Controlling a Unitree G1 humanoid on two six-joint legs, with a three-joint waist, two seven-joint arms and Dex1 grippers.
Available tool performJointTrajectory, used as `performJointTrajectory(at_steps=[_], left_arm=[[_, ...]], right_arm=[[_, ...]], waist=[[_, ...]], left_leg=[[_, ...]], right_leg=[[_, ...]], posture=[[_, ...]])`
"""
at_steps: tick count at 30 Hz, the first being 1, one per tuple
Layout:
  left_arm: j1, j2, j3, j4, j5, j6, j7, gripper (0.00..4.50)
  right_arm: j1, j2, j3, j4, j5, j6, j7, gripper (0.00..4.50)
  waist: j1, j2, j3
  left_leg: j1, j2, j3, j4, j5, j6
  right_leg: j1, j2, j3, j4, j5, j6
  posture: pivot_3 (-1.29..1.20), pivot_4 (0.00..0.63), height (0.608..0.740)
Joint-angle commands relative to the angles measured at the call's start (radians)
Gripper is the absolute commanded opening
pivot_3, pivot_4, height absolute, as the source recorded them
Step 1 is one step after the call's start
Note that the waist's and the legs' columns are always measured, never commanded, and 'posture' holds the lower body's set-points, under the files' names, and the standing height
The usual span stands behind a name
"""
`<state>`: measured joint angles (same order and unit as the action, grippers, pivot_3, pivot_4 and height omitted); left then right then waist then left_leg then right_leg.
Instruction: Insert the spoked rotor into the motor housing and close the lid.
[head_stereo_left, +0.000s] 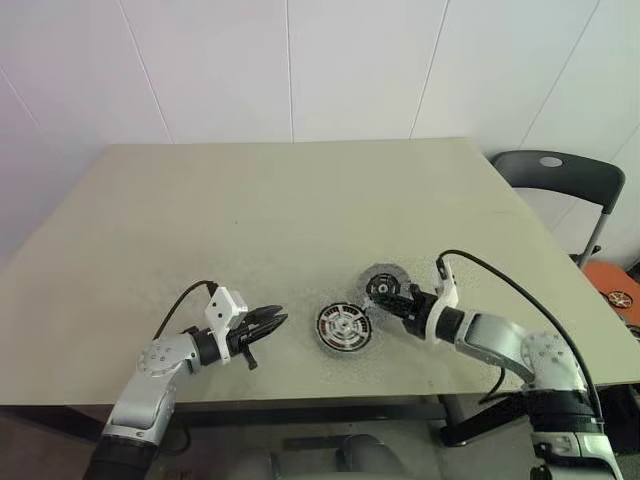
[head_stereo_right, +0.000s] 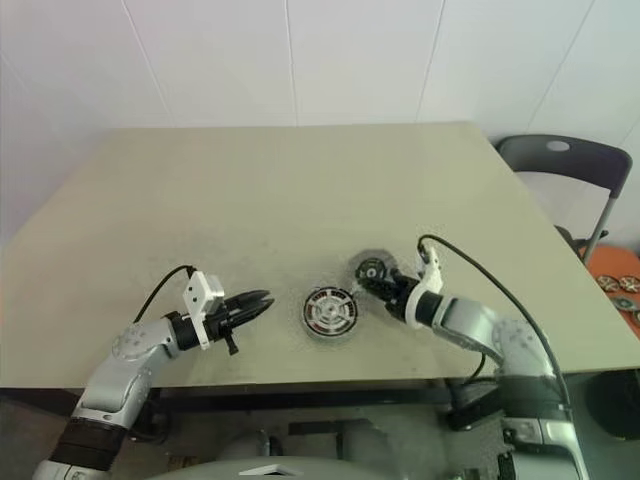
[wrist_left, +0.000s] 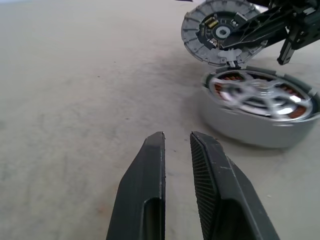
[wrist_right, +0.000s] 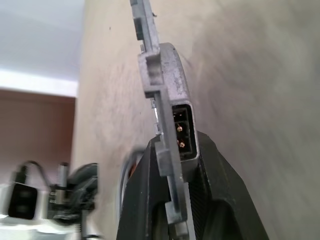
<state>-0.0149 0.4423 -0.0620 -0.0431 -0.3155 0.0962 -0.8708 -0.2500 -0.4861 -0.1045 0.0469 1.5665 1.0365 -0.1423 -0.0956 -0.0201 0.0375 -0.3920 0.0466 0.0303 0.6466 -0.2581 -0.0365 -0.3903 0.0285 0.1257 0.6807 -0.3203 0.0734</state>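
Lid: the lid (head_stereo_left: 384, 286) is a flat grey disc with a toothed edge. It is up on its edge, tilted, just beside the motor housing (head_stereo_left: 344, 327) and a bit farther back on the bench (head_stereo_left: 300, 200).
Right claw: the right claw (head_stereo_left: 392, 296) is clamped on the lid. The right wrist view shows the thin edge pinched between both fingers (wrist_right: 145, 200), next to a small plug socket (wrist_right: 181, 131).
Left claw: the left claw (head_stereo_left: 272, 322) is slightly open with nothing in it. It hovers near the housing, not touching it.
Rotor: the spoked rotor (wrist_left: 262, 95) already sits inside the housing, with orange windings showing through the gaps.
How the lid handles: it looks stiff, thin and light. The small parts on its face look easy to hurt.
Where to hold: by the rim, as now, away from the face and the socket.
Next, I think: lay it flat over the housing, teeth lined up.
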Motion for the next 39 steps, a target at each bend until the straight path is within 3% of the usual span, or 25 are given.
performJointTrajectory(at_steps=[1, 7, 14, 18, 25, 34, 39], left_arm=[[-0.025, 0.003, 0.019, -0.005, 0.001, -0.026, 0.003, 0.92], [-0.029, 0.008, 0.023, 0.003, 0.004, -0.030, 0.004, 0.92], [-0.025, 0.010, 0.021, 0.008, 0.010, -0.032, 0.014, 0.92], [-0.029, 0.008, 0.021, 0.009, 0.013, -0.030, 0.018, 0.92], [-0.040, 0.012, 0.019, 0.017, 0.026, -0.028, 0.031, 0.92], [-0.055, 0.012, 0.019, 0.035, 0.035, -0.031, 0.032, 0.92], [-0.059, 0.015, 0.021, 0.041, 0.037, -0.031, 0.031, 0.92]], right_arm=[[-0.045, -0.070, 0.085, -0.184, -0.256, -0.061, 0.185, 0.11], [-0.012, -0.183, 0.271, -0.350, -0.648, -0.226, 0.477, 0.11], [0.075, -0.262, 0.363, -0.285, -1.017, -0.566, 0.760, 0.11], [0.086, -0.250, 0.365, -0.237, -1.135, -0.682, 0.831, 0.11], [0.103, -0.221, 0.340, -0.244, -1.121, -0.613, 0.930, 2.38], [0.117, -0.254, 0.303, -0.283, -1.035, -0.457, 1.095, 2.38], [0.082, -0.293, 0.247, -0.328, -0.892, -0.298, 1.212, 2.38]], waist=[[0.001, 0.001, 0.000], [0.002, 0.001, 0.000], [0.002, 0.000, 0.000], [0.004, -0.001, 0.000], [0.018, -0.002, 0.000], [0.026, -0.002, 0.000], [0.026, -0.002, 0.000]], left_leg=[[0.000, 0.000, 0.000, 0.000, 0.000, 0.000], [-0.001, -0.001, 0.000, 0.000, 0.000, 0.001], [-0.001, -0.001, 0.000, 0.000, -0.001, 0.001], [0.001, -0.002, 0.000, 0.000, -0.001, 0.001], [0.001, -0.002, -0.001, 0.001, -0.001, 0.001], [0.001, -0.002, -0.001, 0.001, -0.001, 0.001], [0.001, -0.002, -0.001, 0.001, -0.001, 0.001]], right_leg=[[0.000, 0.000, 0.000, 0.000, 0.000, 0.000], [-0.001, -0.001, -0.001, 0.000, 0.000, 0.000], [0.000, -0.001, -0.002, 0.000, 0.000, 0.001], [0.001, -0.001, -0.002, 0.000, 0.000, 0.001], [0.001, -0.001, -0.002, 0.000, 0.000, 0.001], [0.001, -0.001, -0.002, 0.000, 0.000, 0.000], [0.001, 0.000, -0.002, 0.000, 0.000, 0.000]], posture=[[0.00, 0.000, 0.740], [0.00, 0.000, 0.740], [0.00, 0.000, 0.740], [0.00, 0.000, 0.740], [0.00, 0.000, 0.740], [0.00, 0.000, 0.740], [0.00, 0.000, 0.740]])
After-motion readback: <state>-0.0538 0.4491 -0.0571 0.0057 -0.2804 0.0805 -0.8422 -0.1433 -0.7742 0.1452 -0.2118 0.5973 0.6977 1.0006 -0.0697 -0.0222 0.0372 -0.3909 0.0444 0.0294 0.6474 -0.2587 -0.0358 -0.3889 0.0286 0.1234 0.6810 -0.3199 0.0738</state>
